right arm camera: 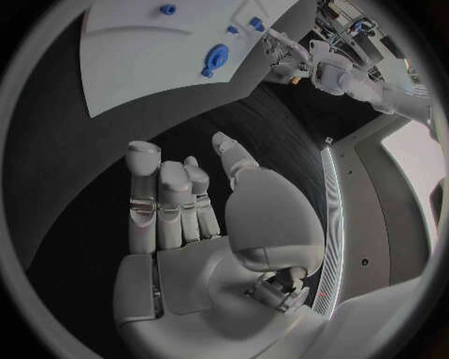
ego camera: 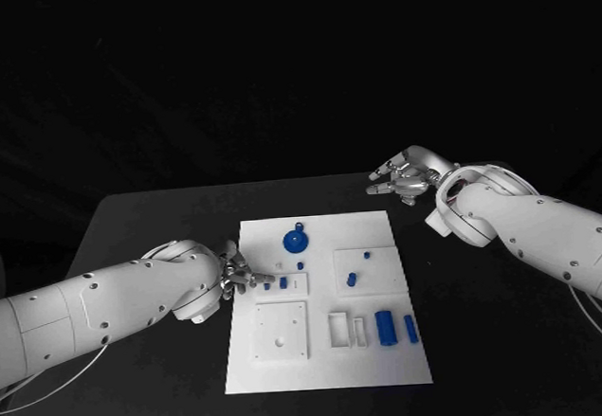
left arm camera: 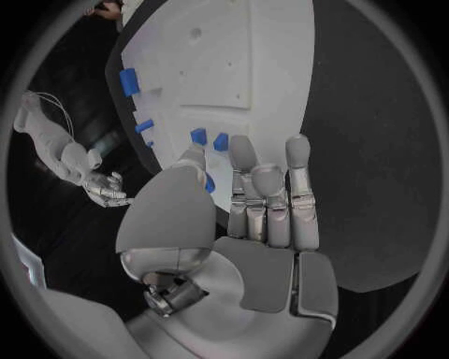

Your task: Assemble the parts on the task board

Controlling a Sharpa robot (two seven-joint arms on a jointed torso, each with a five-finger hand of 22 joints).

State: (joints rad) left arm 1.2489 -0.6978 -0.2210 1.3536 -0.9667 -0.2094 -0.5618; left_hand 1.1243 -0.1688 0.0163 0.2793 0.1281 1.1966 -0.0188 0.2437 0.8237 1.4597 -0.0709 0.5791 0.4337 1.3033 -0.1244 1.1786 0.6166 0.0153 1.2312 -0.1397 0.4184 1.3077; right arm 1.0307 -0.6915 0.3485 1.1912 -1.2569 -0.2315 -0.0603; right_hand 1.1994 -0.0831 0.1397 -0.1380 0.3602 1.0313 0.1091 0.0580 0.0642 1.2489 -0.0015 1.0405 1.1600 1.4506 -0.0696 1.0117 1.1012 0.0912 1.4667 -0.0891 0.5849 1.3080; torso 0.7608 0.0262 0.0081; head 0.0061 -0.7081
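White flat plastic task board on black worktop, silver left hand at its edge, fingers spread, empty, wrist view reveals small blue parts just ahead, silver right hand off-board, open, empty.

The task board lies mid-table, left hand at its left edge, right hand beyond its far right corner.

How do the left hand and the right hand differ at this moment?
The left hand is at the task board's left edge, fingers reaching the small blue parts; the right hand hangs over bare table beyond the board's far right corner. Both hold nothing.
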